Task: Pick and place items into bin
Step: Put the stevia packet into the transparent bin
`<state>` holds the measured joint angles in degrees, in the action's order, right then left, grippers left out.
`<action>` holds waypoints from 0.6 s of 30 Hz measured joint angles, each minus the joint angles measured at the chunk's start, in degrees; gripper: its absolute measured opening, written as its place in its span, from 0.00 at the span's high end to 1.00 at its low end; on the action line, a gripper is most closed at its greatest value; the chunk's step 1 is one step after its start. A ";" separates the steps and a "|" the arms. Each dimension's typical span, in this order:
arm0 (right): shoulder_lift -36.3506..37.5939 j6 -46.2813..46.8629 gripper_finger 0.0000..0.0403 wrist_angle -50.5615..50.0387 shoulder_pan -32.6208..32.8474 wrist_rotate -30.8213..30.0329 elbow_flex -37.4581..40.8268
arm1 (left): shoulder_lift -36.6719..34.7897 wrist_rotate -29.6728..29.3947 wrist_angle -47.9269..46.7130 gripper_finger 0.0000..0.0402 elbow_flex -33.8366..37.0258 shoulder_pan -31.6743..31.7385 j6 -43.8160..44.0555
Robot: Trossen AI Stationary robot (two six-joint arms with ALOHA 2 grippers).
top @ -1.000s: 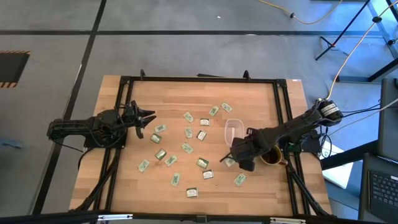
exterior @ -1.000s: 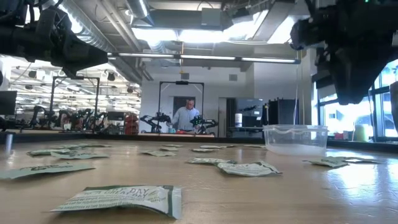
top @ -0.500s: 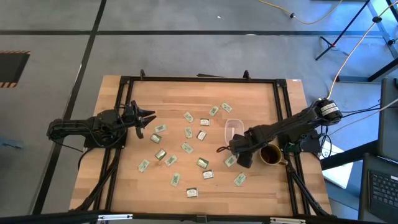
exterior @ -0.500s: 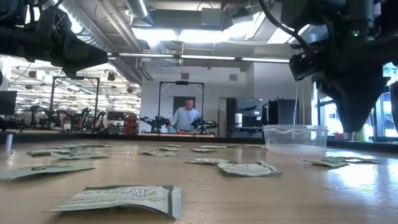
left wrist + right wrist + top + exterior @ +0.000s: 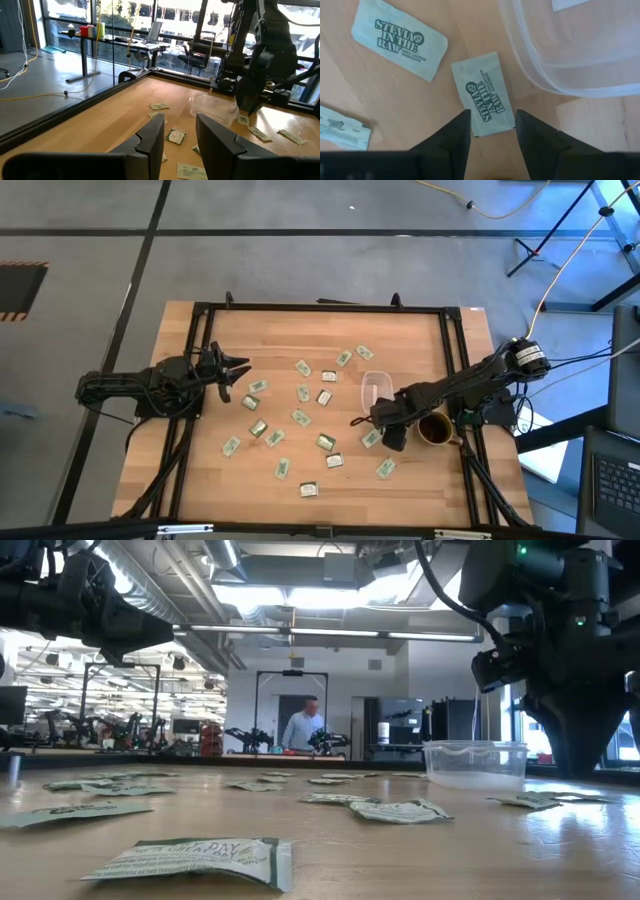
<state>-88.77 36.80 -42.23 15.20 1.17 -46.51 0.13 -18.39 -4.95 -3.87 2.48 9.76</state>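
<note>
Right wrist view: right gripper (image 5: pixel 492 127), jaws spread, above a flat paper packet (image 5: pixel 484 94)
Bin (image 5: pixel 570 45): clear plastic, rounded, beside packet
Left gripper (image 5: pixel 240 372): jaws apart, far left

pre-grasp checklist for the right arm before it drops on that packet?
1. Right hand open, fingers either side of the pale green-and-white paper packet: ok.
2. Packet lying flat on the wooden table, apart from the neighbouring packets: ok.
3. Packet clear of the clear plastic tub: ok, close beside its rim.
4. Fingers touching the table: cannot tell.
5. Left hand open, waiting at the table's left edge: ok.
</note>
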 joint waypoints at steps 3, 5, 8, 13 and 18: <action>0.02 -1.26 0.61 1.41 0.00 -0.02 1.04 | 0.01 0.00 0.00 0.73 -0.01 0.00 -0.02; 0.02 -1.47 0.61 2.24 0.00 -0.06 1.88 | -0.01 0.00 0.00 0.73 0.01 -0.02 0.00; 0.02 -1.38 0.61 2.45 0.00 -0.17 2.65 | -0.01 0.00 0.00 0.73 0.00 -0.02 0.00; 0.02 -1.32 0.61 2.31 0.00 -1.46 2.85 | -0.01 0.00 0.00 0.73 -0.01 -0.01 -0.02; -1.30 -2.45 0.61 2.35 0.00 -2.54 2.69 | 0.01 0.00 0.00 0.73 -0.01 -0.02 0.00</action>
<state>-90.07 34.35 -39.88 15.20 -1.37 -43.82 0.14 -18.39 -4.95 -3.88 2.46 9.76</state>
